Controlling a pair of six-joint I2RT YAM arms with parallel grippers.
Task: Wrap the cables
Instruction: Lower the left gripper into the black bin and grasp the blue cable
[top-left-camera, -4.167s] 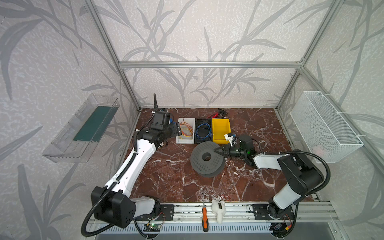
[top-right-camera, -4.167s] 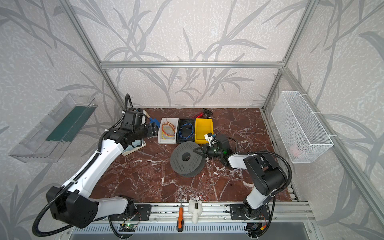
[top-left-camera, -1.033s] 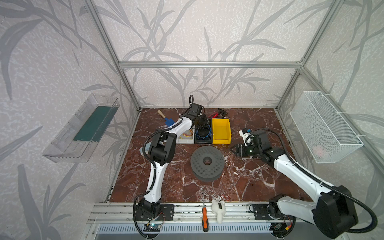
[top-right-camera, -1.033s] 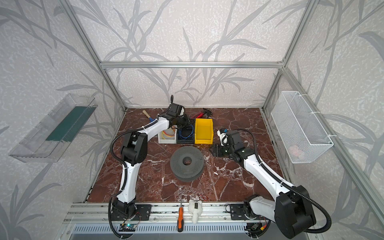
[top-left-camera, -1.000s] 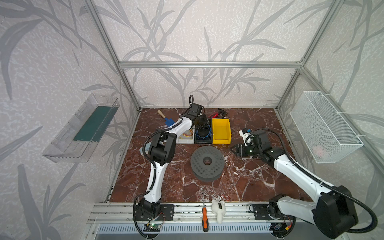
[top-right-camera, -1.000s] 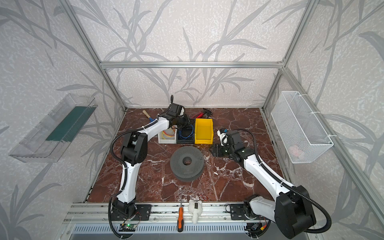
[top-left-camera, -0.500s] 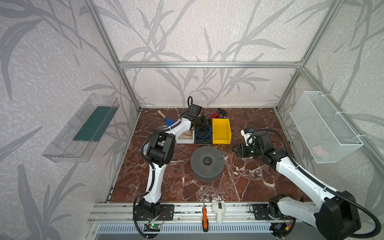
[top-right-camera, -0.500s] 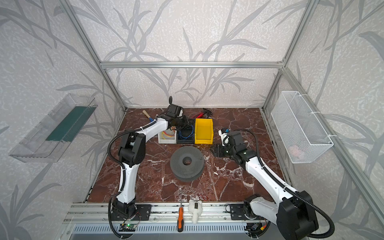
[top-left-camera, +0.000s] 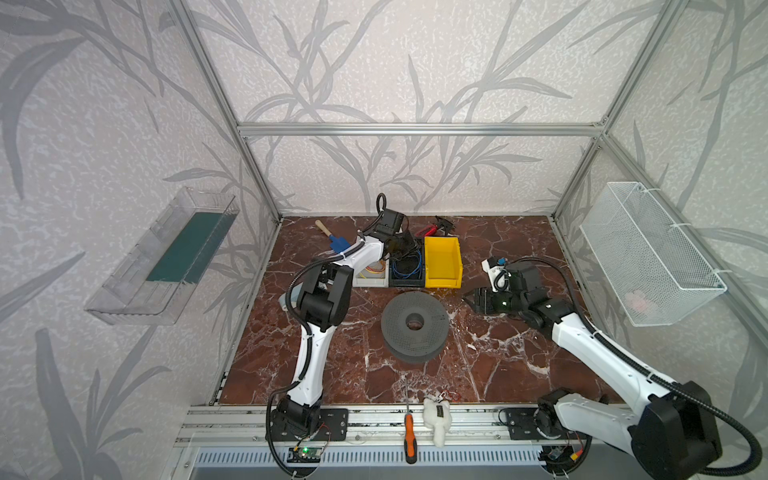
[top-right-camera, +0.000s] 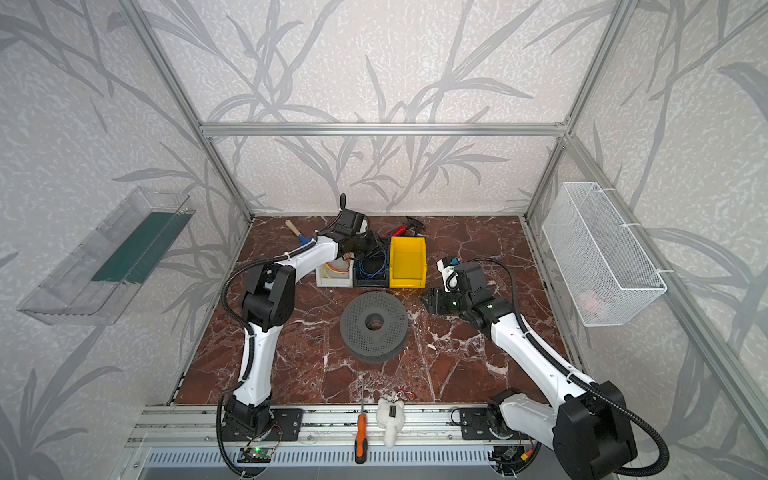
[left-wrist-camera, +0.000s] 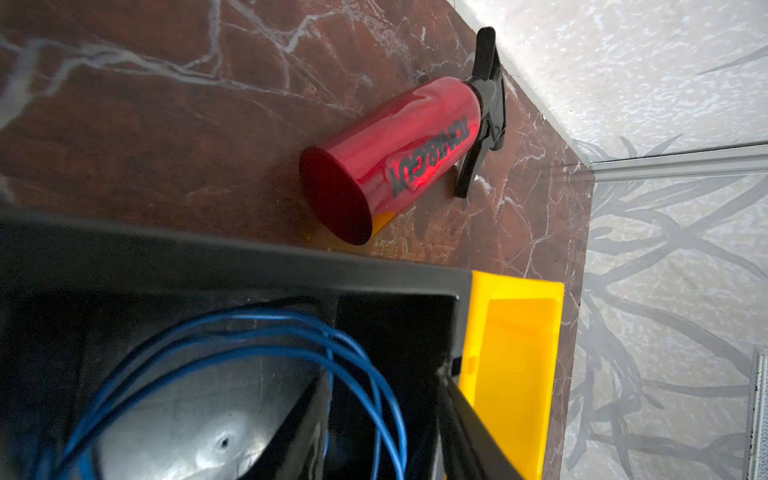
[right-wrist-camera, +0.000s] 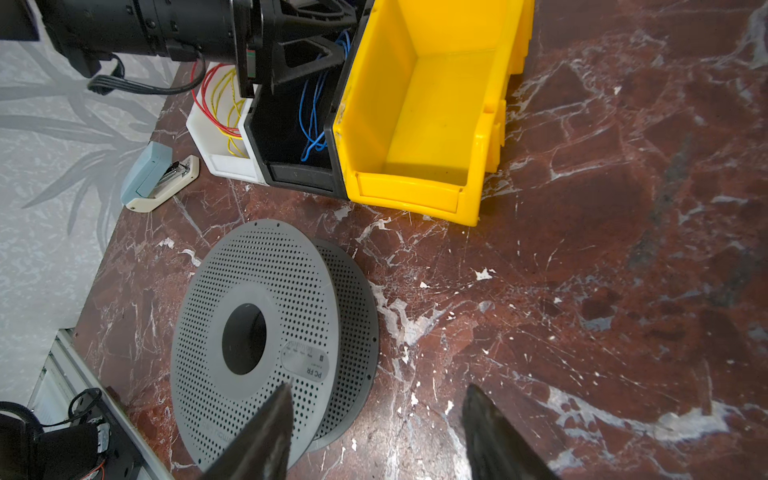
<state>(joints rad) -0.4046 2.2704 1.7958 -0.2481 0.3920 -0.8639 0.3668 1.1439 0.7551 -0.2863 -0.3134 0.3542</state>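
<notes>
The cables (top-left-camera: 405, 268) (top-right-camera: 372, 266) are thin blue loops lying in a black bin (top-left-camera: 407, 283) at the back of the table. My left gripper (top-left-camera: 404, 246) (top-right-camera: 370, 245) reaches down into that bin. In the left wrist view its jaws stand apart, the left gripper (left-wrist-camera: 384, 399) is open, and loops of the cables (left-wrist-camera: 257, 345) run loosely between the fingers, not pinched. My right gripper (top-left-camera: 471, 299) (right-wrist-camera: 378, 388) hovers open and empty just right of the grey perforated spool (top-left-camera: 414, 324) (right-wrist-camera: 257, 332), which lies flat mid-table.
A yellow bin (top-left-camera: 442, 259) sits right of the black one, and a white bin (top-left-camera: 371, 276) with orange and yellow wires sits left of it. A red canister (left-wrist-camera: 395, 158) lies behind them. A screwdriver (top-left-camera: 409, 432) and a white plush (top-left-camera: 434, 417) rest on the front rail.
The left arm swung from the left side over to the black bin, and its jaws narrowed. The right gripper drew back from the spool and now holds still.
</notes>
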